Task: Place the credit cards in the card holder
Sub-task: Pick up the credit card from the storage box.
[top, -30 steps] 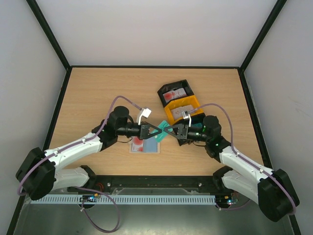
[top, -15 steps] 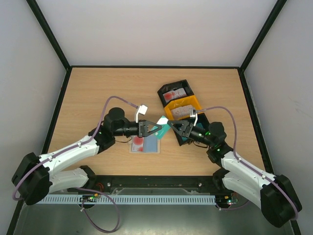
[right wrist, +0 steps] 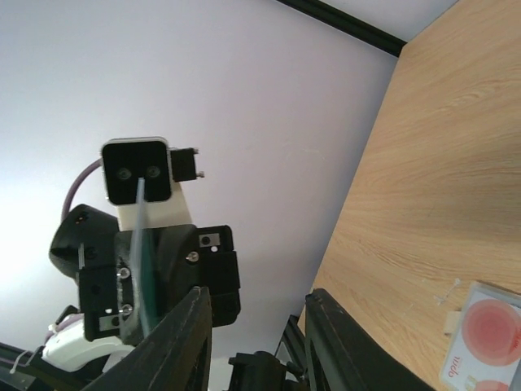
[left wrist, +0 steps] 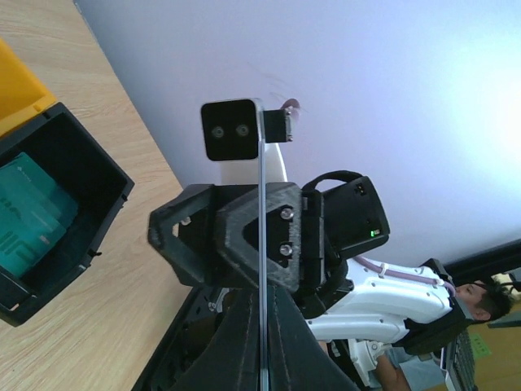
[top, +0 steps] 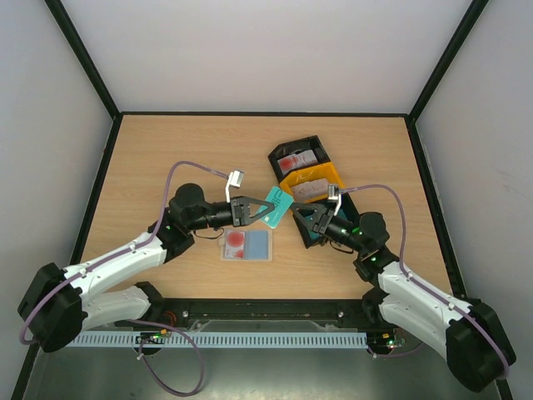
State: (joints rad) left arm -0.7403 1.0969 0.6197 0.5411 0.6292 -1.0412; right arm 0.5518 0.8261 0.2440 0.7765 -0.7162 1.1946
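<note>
One teal card (top: 278, 201) is held clear of the table (top: 166, 158), clamped by its edge in the tightly closed left gripper (top: 268, 208). The card holder (top: 247, 244) lies open on the table close by, toward the arm bases. The right gripper (top: 297, 215) is spread and empty, just beside the card. The card is best turned edge-first toward a free pocket and slid in shallowly, while the holder is pinned down by the right gripper.
</note>
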